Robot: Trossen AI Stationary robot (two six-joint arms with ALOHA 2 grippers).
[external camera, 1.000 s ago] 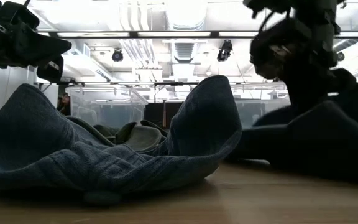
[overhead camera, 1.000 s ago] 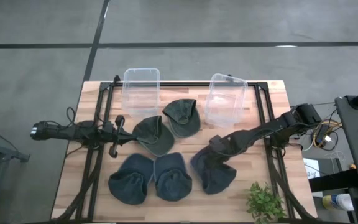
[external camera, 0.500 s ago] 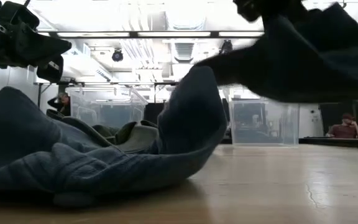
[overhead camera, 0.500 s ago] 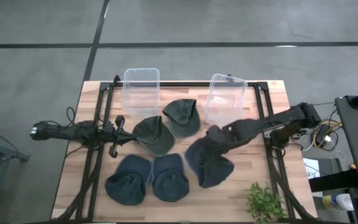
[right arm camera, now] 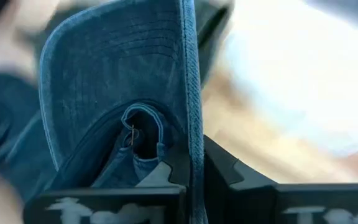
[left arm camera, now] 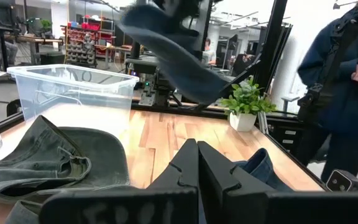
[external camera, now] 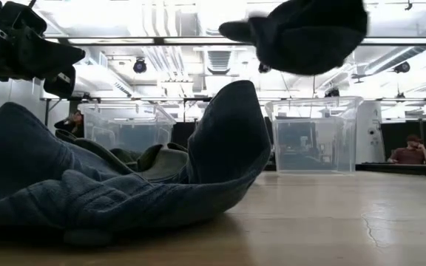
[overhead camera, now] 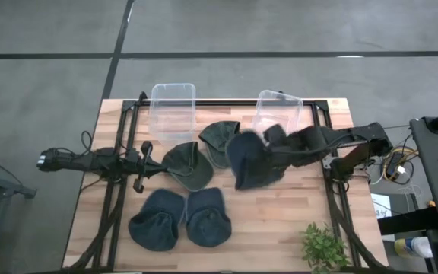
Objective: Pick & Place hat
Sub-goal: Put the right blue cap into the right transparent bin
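Note:
My right gripper (overhead camera: 274, 154) is shut on a dark blue hat (overhead camera: 251, 160) and holds it in the air in front of the right clear bin (overhead camera: 277, 118). In the low view the hat (external camera: 302, 33) hangs high above the table. Two more blue hats (overhead camera: 157, 219) (overhead camera: 207, 217) lie on their crowns near the near edge. Two green hats (overhead camera: 188, 164) (overhead camera: 220, 143) lie mid-table. My left gripper (overhead camera: 139, 164) waits shut at the table's left, beside a green hat (left arm camera: 55, 162). My right gripper pinches the blue hat's stitched brim edge (right arm camera: 190, 124) between its two fingers (right arm camera: 224, 169). The edge runs along the gap between them. The hat is lifted clear of the table and spreads out beyond the fingers toward the table's left.
A second clear bin (overhead camera: 172, 110) stands at the far edge, left of the first. A small potted plant (overhead camera: 324, 247) sits at the near right corner. Black frame rails (overhead camera: 116, 190) run down both sides of the table. A person (left arm camera: 347, 81) stands beyond the table.
My right gripper has risen and swung toward the far edge, toward the right clear bin. The blue hat, which lay on the table at the near right, has been lifted clear and carried along with it. The left arm has kept still.

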